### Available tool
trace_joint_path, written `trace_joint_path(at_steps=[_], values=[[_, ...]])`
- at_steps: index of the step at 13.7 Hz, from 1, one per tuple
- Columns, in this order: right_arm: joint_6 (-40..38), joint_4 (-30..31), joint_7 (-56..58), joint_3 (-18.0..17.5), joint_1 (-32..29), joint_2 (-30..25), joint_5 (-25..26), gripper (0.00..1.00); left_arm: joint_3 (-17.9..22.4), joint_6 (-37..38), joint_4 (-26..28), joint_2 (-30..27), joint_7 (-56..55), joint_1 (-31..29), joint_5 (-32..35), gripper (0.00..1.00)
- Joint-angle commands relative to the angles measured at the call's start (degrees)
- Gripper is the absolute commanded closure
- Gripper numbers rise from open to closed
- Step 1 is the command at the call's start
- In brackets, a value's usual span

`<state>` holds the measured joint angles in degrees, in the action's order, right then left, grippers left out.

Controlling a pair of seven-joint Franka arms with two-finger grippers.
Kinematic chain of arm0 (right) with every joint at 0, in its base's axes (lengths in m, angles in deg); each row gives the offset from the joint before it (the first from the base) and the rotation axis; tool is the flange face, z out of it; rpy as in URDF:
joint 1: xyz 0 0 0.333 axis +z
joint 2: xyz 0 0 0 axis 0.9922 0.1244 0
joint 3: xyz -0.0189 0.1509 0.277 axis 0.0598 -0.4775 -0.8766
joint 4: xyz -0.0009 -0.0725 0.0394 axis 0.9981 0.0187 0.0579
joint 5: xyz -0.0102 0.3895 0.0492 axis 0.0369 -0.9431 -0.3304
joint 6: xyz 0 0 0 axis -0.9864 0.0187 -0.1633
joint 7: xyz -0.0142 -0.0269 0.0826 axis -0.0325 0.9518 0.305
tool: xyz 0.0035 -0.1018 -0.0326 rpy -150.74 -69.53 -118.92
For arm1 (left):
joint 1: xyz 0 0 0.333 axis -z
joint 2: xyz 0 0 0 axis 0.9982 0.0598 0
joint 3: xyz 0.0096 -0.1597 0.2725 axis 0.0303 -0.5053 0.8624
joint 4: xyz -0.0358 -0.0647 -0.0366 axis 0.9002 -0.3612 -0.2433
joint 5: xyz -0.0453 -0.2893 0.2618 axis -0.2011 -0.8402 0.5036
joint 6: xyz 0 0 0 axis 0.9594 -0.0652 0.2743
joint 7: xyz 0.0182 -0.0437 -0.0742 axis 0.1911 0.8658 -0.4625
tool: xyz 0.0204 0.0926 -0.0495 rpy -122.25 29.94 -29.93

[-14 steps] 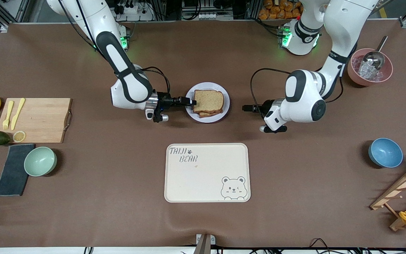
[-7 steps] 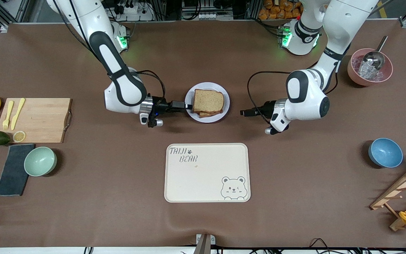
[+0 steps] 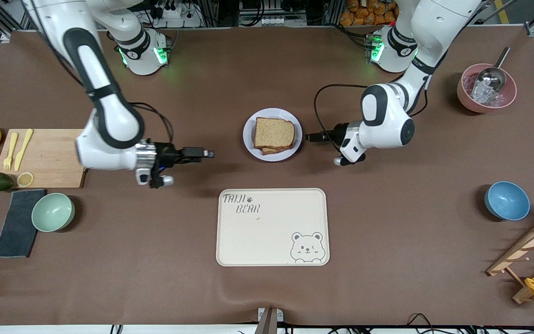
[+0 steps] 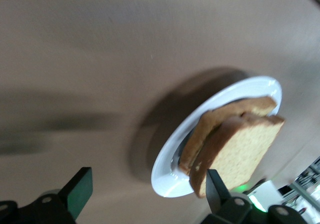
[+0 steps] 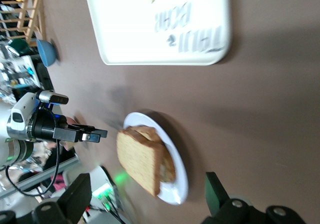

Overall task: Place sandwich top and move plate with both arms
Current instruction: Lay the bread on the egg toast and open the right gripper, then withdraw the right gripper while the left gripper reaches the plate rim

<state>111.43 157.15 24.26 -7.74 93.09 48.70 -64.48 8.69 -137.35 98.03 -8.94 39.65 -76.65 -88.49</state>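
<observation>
My right gripper point(image 3: 207, 153) hangs high over bare table, well apart from the plate point(image 3: 250, 128) and toward the right arm's end of it, just past the corner of the wooden cutting board point(image 3: 49, 157). Its fingers point(image 5: 215, 191) stand wide apart with nothing between them, as the right wrist view shows. That view looks across at the plate, the stacked bread and the cream tray point(image 5: 125, 29).

In the middle of the table sits the plate, pale and round, flat on the brown mat. The sandwich top point(image 3: 274, 132) lies on it, a tan-brown slice resting on the lower slice point(image 3: 277, 150), whose edge peeks out on the side nearer the front camera. The two slices are not quite squared up. The cream tray point(image 3: 272, 227) with the bear print lies nearer the front camera than the plate, apart from it.

My left gripper point(image 3: 310, 137) sits just beside the plate's rim on the left arm's side, close to the table, pointing at the plate. Its fingers point(image 4: 214, 183) are spread open and empty; in the left wrist view the plate point(image 4: 170, 169) and sandwich top point(image 4: 240, 149) show between them, a little way off, not touched.
</observation>
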Motion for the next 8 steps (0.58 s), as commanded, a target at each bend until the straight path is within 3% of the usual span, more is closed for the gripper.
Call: trace_joint_path(at_steps=[1,5,8], values=[[-8.8,-6.41,-1.21,-0.23,-8.27,0.19,11.5,0.0,-0.18,-1.45,2.22,-0.03,6.31,0.36,-1.84,0.0],[-20.67,-17.31,-2.17,-0.23,-16.37,0.28,24.61,0.0,-0.27,-3.2,3.19,1.55,11.77,0.71,-4.82,0.0],[-27.79,-27.58,-13.22,-0.31,-17.0,0.19,33.22,0.0,-0.27,-3.47,3.37,1.38,15.46,1.5,-8.24,0.0]])
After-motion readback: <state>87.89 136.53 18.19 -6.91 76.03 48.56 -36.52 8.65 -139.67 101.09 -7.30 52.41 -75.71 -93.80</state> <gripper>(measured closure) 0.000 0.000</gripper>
